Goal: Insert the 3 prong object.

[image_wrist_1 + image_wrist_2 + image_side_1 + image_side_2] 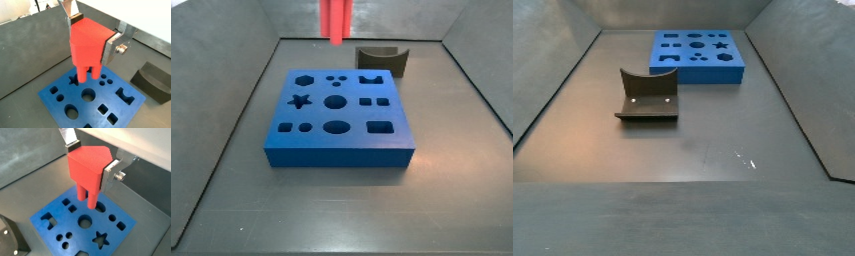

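Observation:
My gripper is shut on the red 3 prong object, a wedge-shaped body with narrow prongs pointing down. It also shows in a wrist view between the silver fingers. The object hangs above the blue block, a flat block with several shaped holes, and its prongs are clear of the block's top. In a side view only the red prongs show, high over the far edge of the blue block. The gripper is out of frame in the side view that shows the blue block at the far end.
A dark grey curved block stands just behind the blue block. It also shows in a side view and in both wrist views. Grey walls enclose the floor on all sides.

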Robot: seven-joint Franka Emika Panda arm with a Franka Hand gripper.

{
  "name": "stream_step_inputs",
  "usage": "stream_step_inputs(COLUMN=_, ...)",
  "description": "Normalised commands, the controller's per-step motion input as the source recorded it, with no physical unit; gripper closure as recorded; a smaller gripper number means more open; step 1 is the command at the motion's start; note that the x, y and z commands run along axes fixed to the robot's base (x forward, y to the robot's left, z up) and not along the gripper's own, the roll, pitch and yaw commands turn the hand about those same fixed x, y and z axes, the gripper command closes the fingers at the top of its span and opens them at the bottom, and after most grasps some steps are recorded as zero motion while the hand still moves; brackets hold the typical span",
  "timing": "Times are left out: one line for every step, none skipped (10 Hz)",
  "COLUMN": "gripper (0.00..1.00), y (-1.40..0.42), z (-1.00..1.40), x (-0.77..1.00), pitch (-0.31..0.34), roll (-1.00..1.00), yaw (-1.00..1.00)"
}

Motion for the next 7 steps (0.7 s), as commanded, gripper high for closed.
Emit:
stream_step_inputs(gripper=1.0, y=0.59, z=-0.44, x=0.05, pitch=0.0, roll=0.0, yaw=0.05)
stream_step_inputs(gripper=1.0, y=0.81, z=-0.38, x=0.05, pitch=0.01, roll=0.0, yaw=0.05)
stream_step_inputs(gripper=1.0, y=0.86, z=-0.52, x=0.0, pitch=0.0, roll=0.03, yaw=0.04)
stream_step_inputs(gripper=1.0, y=0.79, z=-0.85, x=-0.05, pitch=-0.079, roll=0.0, yaw=0.0)
stream_step_inputs(gripper=1.0, y=0.52, z=-0.94, x=0.0, pitch=-0.06, roll=-0.07, yaw=-0.01)
stream_step_inputs(gripper=1.0, y=0.13, z=-0.95, x=0.13, pitch=-0.066, roll=-0.03, yaw=-0.2)
stream_step_inputs(gripper=1.0, y=0.02, z=-0.9, x=0.23, pitch=-0.11, roll=-0.03, yaw=-0.2)
